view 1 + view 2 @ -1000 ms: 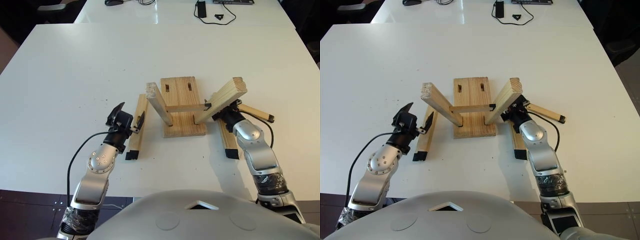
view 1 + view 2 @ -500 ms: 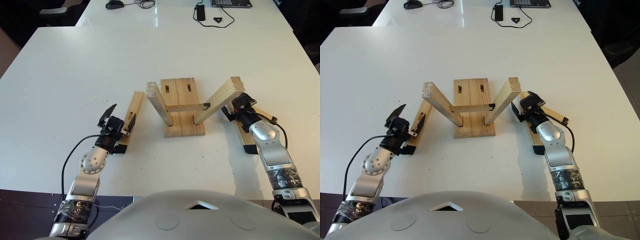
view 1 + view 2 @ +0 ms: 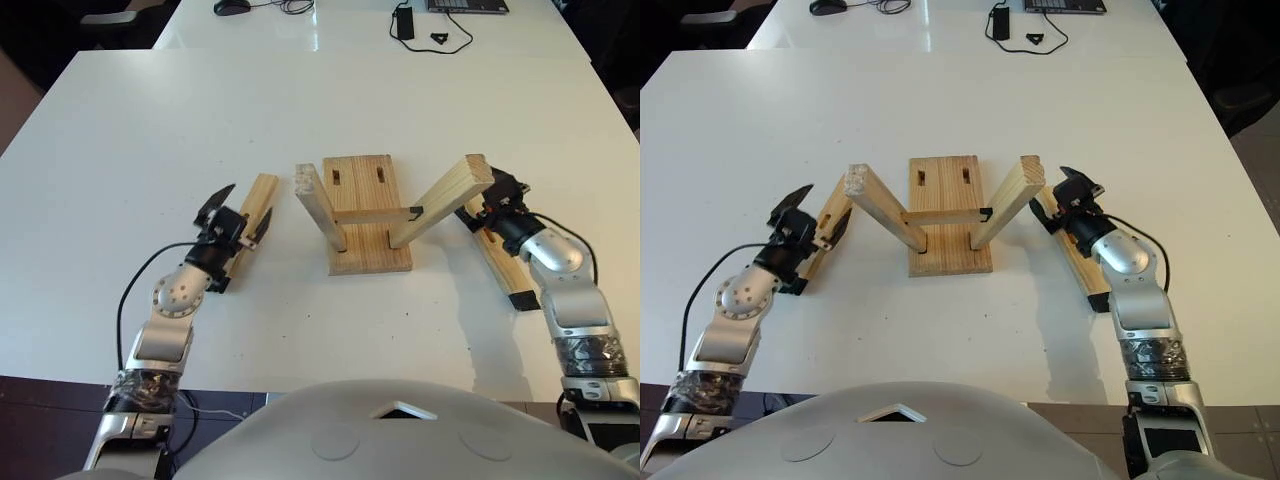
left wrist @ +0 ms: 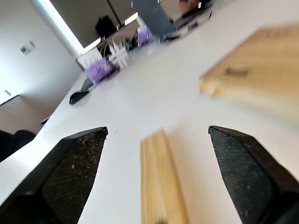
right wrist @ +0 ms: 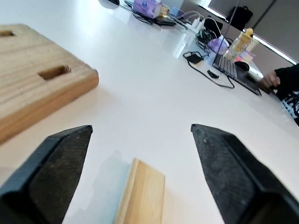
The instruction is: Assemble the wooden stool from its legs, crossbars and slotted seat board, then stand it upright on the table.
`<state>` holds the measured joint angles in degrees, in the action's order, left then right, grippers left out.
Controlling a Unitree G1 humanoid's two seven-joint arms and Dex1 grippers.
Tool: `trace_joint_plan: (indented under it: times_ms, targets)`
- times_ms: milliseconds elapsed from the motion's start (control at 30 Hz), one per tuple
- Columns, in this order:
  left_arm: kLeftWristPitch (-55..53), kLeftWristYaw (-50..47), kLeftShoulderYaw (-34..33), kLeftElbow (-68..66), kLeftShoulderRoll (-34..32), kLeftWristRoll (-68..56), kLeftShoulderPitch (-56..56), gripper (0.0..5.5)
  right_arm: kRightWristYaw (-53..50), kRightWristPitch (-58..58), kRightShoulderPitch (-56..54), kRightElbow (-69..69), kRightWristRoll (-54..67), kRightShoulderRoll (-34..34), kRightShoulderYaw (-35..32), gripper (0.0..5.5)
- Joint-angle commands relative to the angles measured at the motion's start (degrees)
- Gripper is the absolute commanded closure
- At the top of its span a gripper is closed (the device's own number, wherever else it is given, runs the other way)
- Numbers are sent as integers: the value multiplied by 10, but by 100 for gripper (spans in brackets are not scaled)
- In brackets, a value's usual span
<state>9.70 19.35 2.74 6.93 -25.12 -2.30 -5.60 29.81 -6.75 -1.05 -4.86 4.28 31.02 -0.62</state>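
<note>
The left claw [image 3: 240, 212] is held released, its fingers spread astride a loose leg [image 3: 259, 193] lying on the table [image 3: 150, 130]. The right claw [image 5: 141, 127] is likewise spread open over a second loose leg [image 3: 497, 264]. Between them the seat board [image 3: 365, 176] is laid flat, with two tilted legs [image 3: 318, 208] set in it and joined by a crossbar [image 3: 370, 214].

A white table [image 3: 150, 130] spreads ahead of the left gripper [image 3: 240, 212] and right gripper [image 3: 505, 195]; well beyond them stands a second white table [image 3: 340, 30] with a mouse [image 3: 231, 7], a black adapter [image 3: 403, 18] on its cable and a laptop [image 3: 466, 5]. Dark floor [image 3: 610, 40] shows outward of the right gripper, and far past the left gripper a pale wall [image 4: 18, 70] meets a bright strip light [image 4: 56, 23].
</note>
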Motion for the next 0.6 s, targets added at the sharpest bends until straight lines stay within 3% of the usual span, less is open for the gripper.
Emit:
trace_joint_plan:
  times_ms: [33,167,300,433,600]
  targets:
    - [-51,36,39,71,19,-19,60,148,120,-34,-5,-56,30,92,0,160]
    - [-78,52,96,114,35,6,52,148,267,-21,59,-87,27,191,54,160]
    - [-113,53,142,190,44,7,-9,148,339,1,131,-106,11,236,107,160]
    - [-152,37,131,231,49,10,-24,148,347,-33,146,-142,33,217,131,160]
    - [-188,63,56,208,19,-36,-16,148,313,-83,78,-104,43,166,136,160]
